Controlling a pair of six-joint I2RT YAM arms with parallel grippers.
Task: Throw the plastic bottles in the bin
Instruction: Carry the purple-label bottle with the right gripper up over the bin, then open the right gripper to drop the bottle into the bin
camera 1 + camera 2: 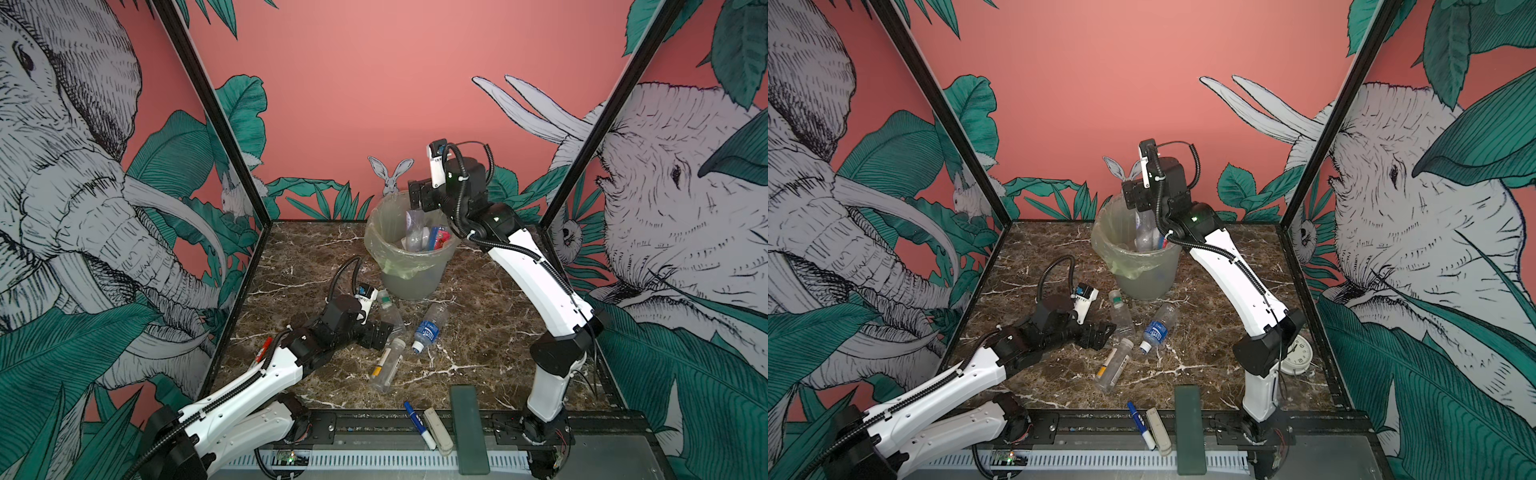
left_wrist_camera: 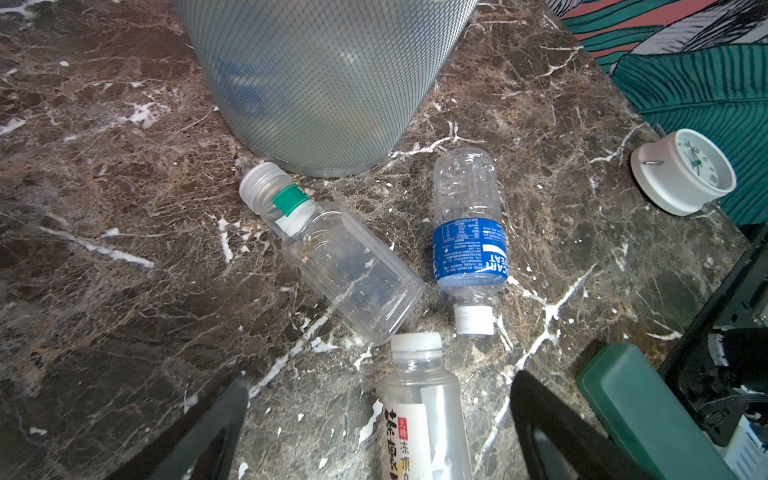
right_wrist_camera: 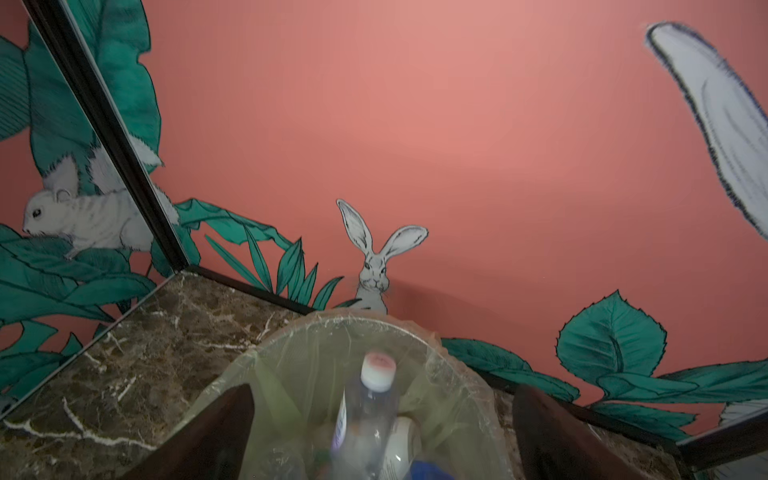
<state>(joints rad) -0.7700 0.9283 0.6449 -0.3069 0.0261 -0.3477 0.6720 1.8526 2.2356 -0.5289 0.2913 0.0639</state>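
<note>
Marble tabletop: three bottles lying, one bin.

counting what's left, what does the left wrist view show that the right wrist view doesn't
Only left wrist: a clear plastic green-banded bottle, blue-labelled bottle and white-labelled bottle lying flat, a round white clock, a flat dark green bar.
Only right wrist: the thin pale green bag liner with a clear white-capped bottle inside.
Both: the round translucent grey plastic bin, the brown marble table, and open jaws, left gripper and right gripper.
</note>
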